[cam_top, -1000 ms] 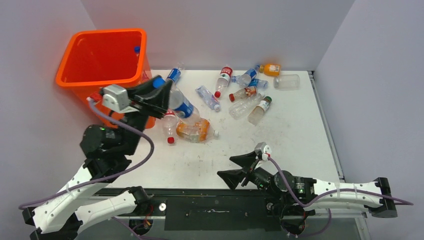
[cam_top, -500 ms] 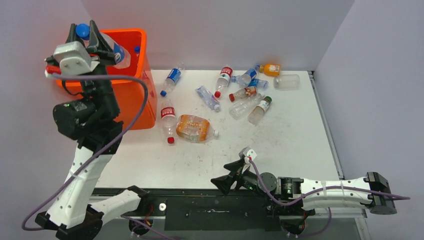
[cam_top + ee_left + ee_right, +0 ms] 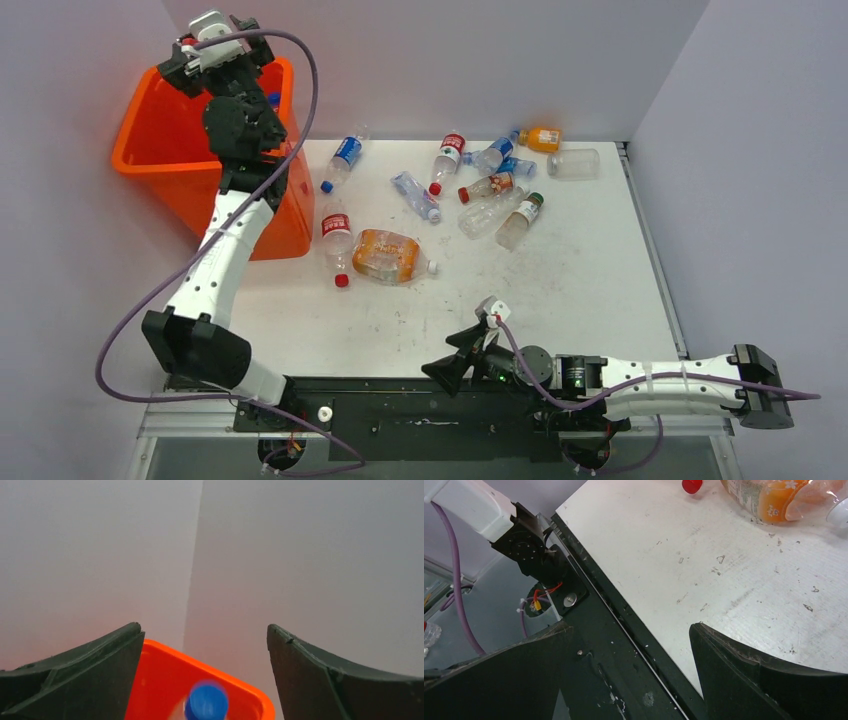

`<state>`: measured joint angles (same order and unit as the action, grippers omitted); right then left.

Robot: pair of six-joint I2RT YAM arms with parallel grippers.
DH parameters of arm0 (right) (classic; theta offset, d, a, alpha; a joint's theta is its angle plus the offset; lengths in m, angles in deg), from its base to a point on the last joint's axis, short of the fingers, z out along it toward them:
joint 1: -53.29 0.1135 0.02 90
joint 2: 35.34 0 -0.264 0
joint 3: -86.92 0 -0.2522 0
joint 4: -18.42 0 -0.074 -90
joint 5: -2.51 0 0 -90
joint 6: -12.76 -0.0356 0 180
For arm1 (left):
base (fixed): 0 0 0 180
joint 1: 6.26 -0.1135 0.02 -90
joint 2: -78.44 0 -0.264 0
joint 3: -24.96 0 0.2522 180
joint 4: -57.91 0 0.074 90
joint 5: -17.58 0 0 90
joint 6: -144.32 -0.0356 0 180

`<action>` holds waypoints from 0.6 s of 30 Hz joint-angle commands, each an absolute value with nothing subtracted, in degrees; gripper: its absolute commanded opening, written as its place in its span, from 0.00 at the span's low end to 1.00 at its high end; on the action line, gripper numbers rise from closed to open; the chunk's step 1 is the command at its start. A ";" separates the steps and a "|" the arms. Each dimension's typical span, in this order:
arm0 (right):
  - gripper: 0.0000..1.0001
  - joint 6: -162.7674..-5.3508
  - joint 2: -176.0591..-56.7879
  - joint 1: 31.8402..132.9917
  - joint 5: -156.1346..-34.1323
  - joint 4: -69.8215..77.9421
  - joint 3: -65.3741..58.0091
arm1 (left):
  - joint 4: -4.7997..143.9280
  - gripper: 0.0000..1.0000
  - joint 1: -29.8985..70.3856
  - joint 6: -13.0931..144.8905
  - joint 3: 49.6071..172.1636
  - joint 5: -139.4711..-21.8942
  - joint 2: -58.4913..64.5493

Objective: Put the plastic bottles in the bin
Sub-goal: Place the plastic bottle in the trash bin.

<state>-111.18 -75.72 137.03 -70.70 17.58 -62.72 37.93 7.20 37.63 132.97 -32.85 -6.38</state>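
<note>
Left claw (image 3: 215, 48) spread wide above the bin (image 3: 170, 165), with a blue-capped bottle (image 3: 206, 702) blurred beneath it.

Nothing sits between its fingers. From the wrist view the bottle shows cap-up below them, inside the orange walls, so I'd judge it free of the claw and in the bin. Just right of the bin lie what look like the next picks. One is a red-labelled bottle (image 3: 335, 235), its long axis running far to near with the red cap toward the arms. Just beside it is an orange-tinted bottle (image 3: 385, 255), lying crosswise with its white cap pointing right. Both lie down and to the right of that claw, closer to the bin than the scatter of clear bottles (image 3: 495, 185) further back and right. Right claw (image 3: 450, 355) sits low at the near edge of the table (image 3: 600, 290), fingers apart and empty, with those two bottles ahead and to its left.
</note>
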 commanded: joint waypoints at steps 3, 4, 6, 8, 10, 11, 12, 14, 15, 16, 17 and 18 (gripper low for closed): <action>0.90 -110.79 -72.12 137.63 -69.66 16.02 -62.85 | 11.89 0.96 17.41 21.87 132.54 -22.95 -4.84; 0.90 -110.55 -71.32 137.59 -68.48 15.81 -63.06 | 8.76 0.96 21.48 17.74 131.99 -24.67 -3.90; 0.90 -110.24 -70.21 137.53 -65.38 15.34 -63.46 | 7.71 0.96 31.12 13.56 129.68 -29.00 -0.80; 0.90 -111.14 -69.61 137.57 -60.73 14.49 -63.79 | 12.08 0.96 38.44 14.60 125.92 -33.71 3.78; 0.90 -112.37 -69.24 137.39 -56.00 13.93 -64.33 | 22.53 0.96 43.03 21.42 122.41 -38.08 8.84; 0.90 -112.79 -69.36 137.32 -54.28 13.58 -64.39 | 27.69 0.96 44.33 25.40 121.00 -38.80 11.29; 0.90 -113.09 -69.64 137.21 -53.28 13.25 -64.27 | 30.77 0.96 45.58 29.23 119.42 -37.52 12.20; 0.90 -113.28 -70.81 137.02 -51.60 12.82 -63.80 | 32.58 0.96 48.58 29.92 115.91 -32.62 12.37; 0.90 -113.09 -71.78 136.96 -50.96 12.59 -63.34 | 32.91 0.96 50.42 28.04 114.33 -29.85 11.94; 0.90 -112.72 -72.87 136.76 -50.34 12.07 -62.53 | 33.88 0.96 51.97 26.84 113.09 -26.81 11.73; 0.90 -112.57 -74.30 136.44 -49.79 11.30 -61.46 | 36.24 0.96 53.22 26.74 112.16 -24.80 11.81; 0.90 -112.23 -75.74 135.95 -49.43 10.53 -60.41 | 40.42 0.96 54.07 27.74 111.55 -23.95 12.32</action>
